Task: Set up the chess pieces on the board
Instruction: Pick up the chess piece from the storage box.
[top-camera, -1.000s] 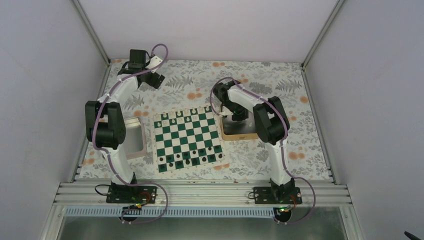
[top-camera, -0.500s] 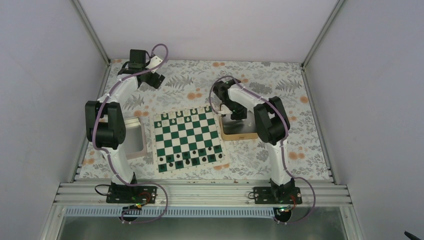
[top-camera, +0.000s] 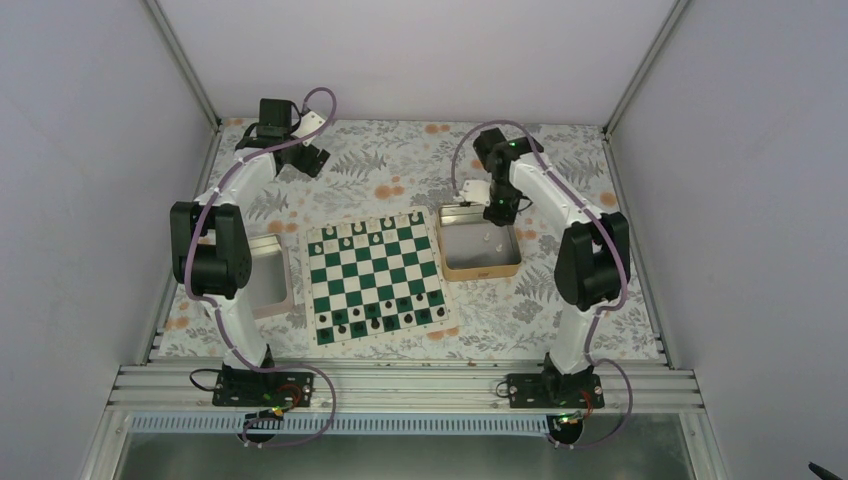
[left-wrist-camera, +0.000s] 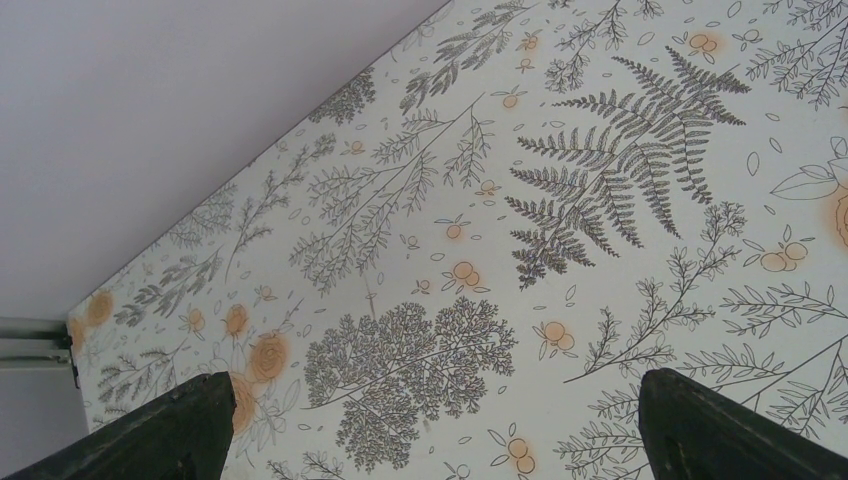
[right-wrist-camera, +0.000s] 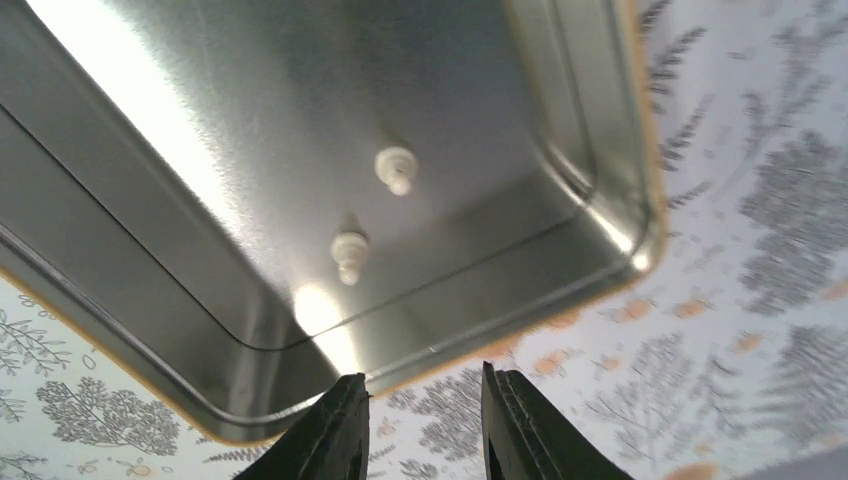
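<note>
Likely light and slippery, the chess pieces (right-wrist-camera: 397, 168) in the tin (right-wrist-camera: 566, 100) are best pinched mid-stem; the right gripper (right-wrist-camera: 425, 425) is parted narrowly, the left gripper (left-wrist-camera: 437, 395) widely. Nothing is held.

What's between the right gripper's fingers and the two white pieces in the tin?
Right wrist view: only open air separates the right gripper from the two white pieces.

Tin (right-wrist-camera: 300, 100) glossy brushed metal; chess pieces (right-wrist-camera: 396, 168) smooth, matt; tabletop (left-wrist-camera: 600, 300) matt printed
</note>
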